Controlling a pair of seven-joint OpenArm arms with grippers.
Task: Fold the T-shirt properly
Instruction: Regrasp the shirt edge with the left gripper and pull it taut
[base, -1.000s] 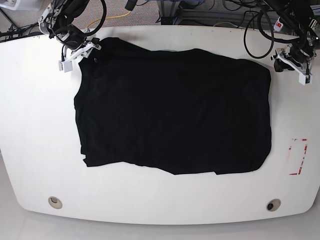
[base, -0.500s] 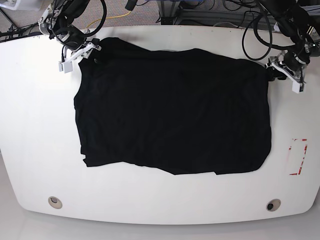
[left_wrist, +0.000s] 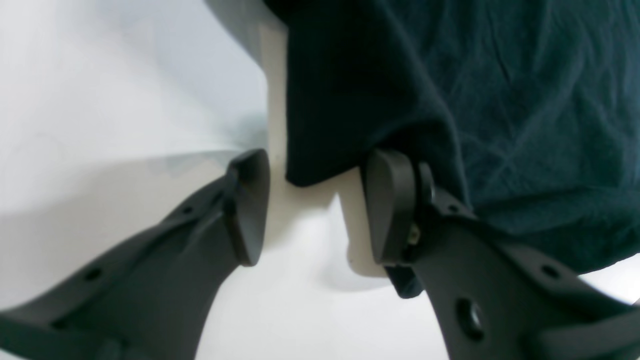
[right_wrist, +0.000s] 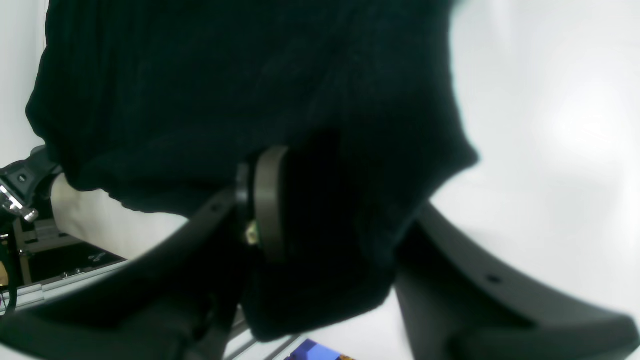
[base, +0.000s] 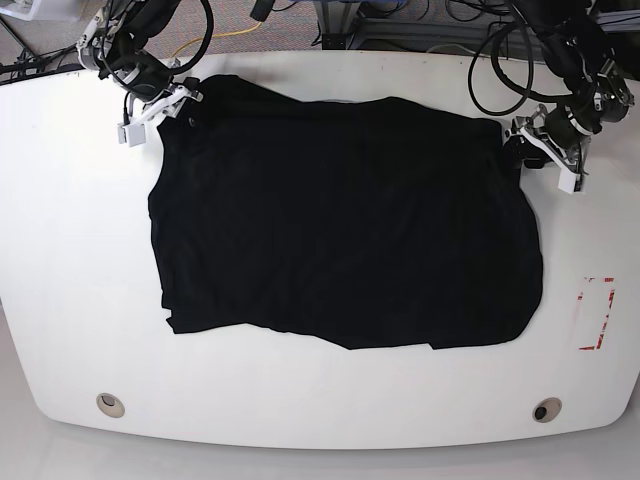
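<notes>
A wide white desk (base: 80, 250) with rounded corners is filling the room, cables (base: 230, 35) are trailing over grey floor (base: 50, 30) behind it

Base overhead — wrist views close, low.

Black T-shirt (base: 345, 220), spread flat across white table (base: 80, 250), lightly creased
</notes>
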